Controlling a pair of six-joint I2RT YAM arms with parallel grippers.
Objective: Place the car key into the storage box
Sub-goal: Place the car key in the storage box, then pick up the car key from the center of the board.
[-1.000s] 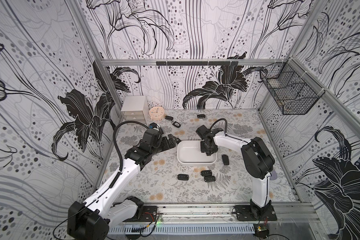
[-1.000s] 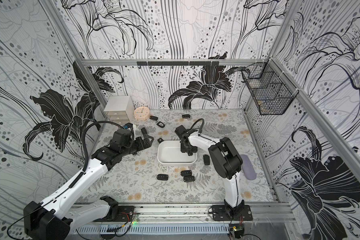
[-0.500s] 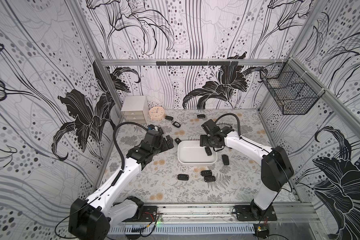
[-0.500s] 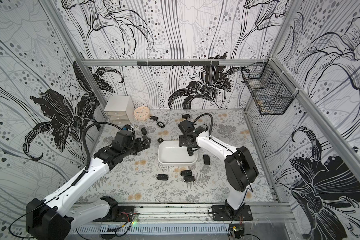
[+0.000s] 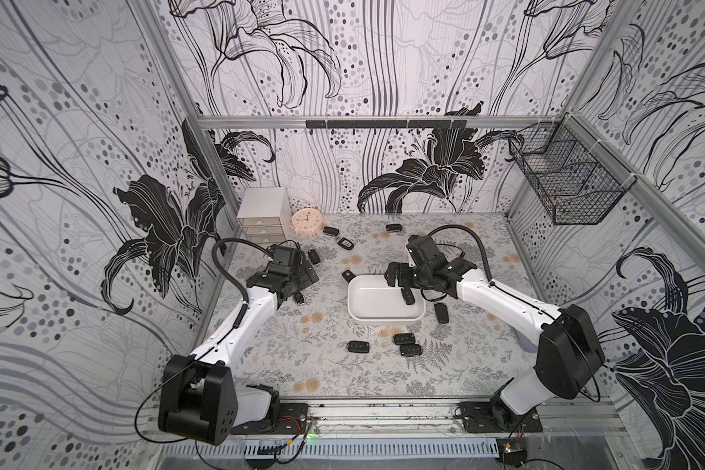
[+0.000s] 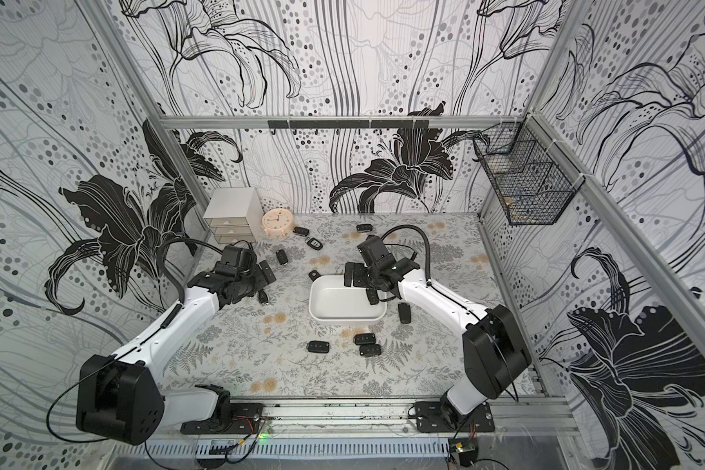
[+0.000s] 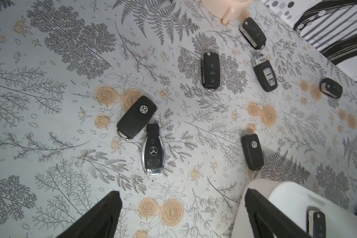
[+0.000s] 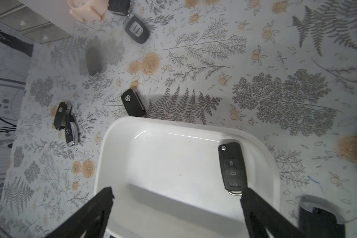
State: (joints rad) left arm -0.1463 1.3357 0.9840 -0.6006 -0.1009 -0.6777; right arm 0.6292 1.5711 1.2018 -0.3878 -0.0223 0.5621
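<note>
Car key, button icons up, lies inside storage box by an end wall. Right hand wide, empty, above box. Left hand wide over counter. Left wrist view reads VW fob just beside Mercedes fob; badges too small in both top views.

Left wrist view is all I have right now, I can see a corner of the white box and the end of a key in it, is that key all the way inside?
Observer: Yes. In the right wrist view the car key lies flat on the floor of the storage box, buttons up, near one wall.
Operator: Is the right gripper holding it?
Observer: No. The right gripper hangs open over the box, nothing between its fingers.
Operator: Anything else in the box?
Observer: No. In a top view that key is the only thing inside.
</note>
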